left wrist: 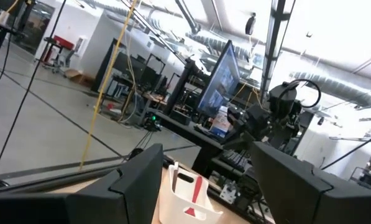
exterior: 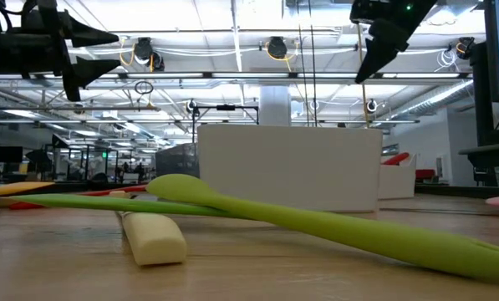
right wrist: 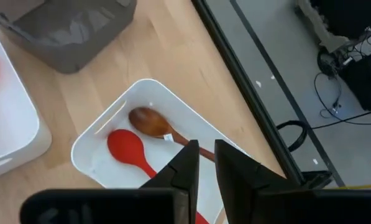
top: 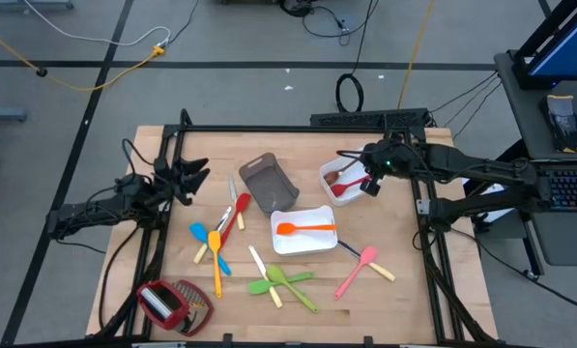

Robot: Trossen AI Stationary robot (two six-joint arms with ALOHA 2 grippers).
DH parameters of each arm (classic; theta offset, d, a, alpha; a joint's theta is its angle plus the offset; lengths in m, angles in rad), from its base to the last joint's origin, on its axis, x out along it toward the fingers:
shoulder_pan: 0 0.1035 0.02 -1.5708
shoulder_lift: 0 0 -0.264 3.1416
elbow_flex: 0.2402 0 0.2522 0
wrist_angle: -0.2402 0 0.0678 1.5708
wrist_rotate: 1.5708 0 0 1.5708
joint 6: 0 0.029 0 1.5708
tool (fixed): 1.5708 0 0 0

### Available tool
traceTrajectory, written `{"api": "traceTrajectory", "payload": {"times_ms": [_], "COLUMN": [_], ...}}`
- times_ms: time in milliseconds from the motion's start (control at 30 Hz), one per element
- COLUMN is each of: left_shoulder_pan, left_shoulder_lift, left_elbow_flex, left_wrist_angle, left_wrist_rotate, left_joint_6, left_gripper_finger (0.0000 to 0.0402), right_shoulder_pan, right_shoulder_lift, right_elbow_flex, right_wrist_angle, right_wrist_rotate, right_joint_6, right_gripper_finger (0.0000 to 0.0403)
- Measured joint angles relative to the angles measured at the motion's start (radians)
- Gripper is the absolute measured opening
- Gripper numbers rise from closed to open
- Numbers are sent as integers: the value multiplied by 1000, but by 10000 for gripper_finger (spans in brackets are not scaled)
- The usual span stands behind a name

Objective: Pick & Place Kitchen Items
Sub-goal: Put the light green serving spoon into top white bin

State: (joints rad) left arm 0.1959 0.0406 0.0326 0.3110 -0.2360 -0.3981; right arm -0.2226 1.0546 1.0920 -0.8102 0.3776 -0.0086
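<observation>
Kitchen items (top: 269,280) mostly lie loose around 6 o'clock, a brown spoon (right wrist: 153,123) already sorted into the 2 o'clock tray (right wrist: 95,140) where the right gripper (right wrist: 206,163) hangs nearly closed, empty, while the left gripper (top: 193,175) waits partly open at 9 o'clock

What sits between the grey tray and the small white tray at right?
Bare wood between the grey tray and the small white tray, clearest in the right wrist view.

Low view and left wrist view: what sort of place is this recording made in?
Most likely a robotics lab or open workshop hall, not a home kitchen: exposed ceiling ducts, a workstation monitor, and loose cables across a bare floor around the wooden table.
</observation>
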Motion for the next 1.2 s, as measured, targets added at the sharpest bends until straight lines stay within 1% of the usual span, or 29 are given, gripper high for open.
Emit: {"api": "traceTrajectory", "payload": {"times_ms": [100, 267, 400, 467, 533, 633, 767, 867, 1000, 1100, 1200], "left_shoulder_pan": [0, 0, 0, 0, 0, 0, 0, 0, 0, 0, 0], "left_shoulder_lift": [0, 0, 0, 0, 0, 0, 0, 0, 0, 0, 0], "left_elbow_flex": [0, 0, 0, 0, 0, 0, 0, 0, 0, 0, 0], "left_wrist_angle": [-19, -62, -81, -84, -88, -93, -100, -101, -105, -106, -106], "left_wrist_rotate": [0, 1, 2, 2, 2, 0, -1, -1, -1, -1, -1], "left_joint_6": [1, 2, 2, 13, 37, 79, 132, 155, 222, 264, 265], "left_gripper_finger": [250, 250, 250, 250, 250, 250, 250, 250, 250, 250, 250], "right_shoulder_pan": [0, 42, 113, 159, 213, 304, 426, 494, 576, 621, 656], "right_shoulder_lift": [0, 0, 0, 2, 16, 47, 123, 192, 280, 346, 415], "right_elbow_flex": [0, 0, 0, 0, 0, 0, 1, 1, 1, 7, 40], "right_wrist_angle": [15, 118, 250, 314, 387, 487, 575, 619, 658, 691, 694], "right_wrist_rotate": [-89, -316, -469, -525, -558, -556, -477, -413, -350, -347, -348], "right_joint_6": [-2, 63, 146, 202, 261, 345, 406, 452, 525, 583, 614], "right_gripper_finger": [39, 33, 26, 23, 21, 20, 20, 20, 20, 20, 20]}}
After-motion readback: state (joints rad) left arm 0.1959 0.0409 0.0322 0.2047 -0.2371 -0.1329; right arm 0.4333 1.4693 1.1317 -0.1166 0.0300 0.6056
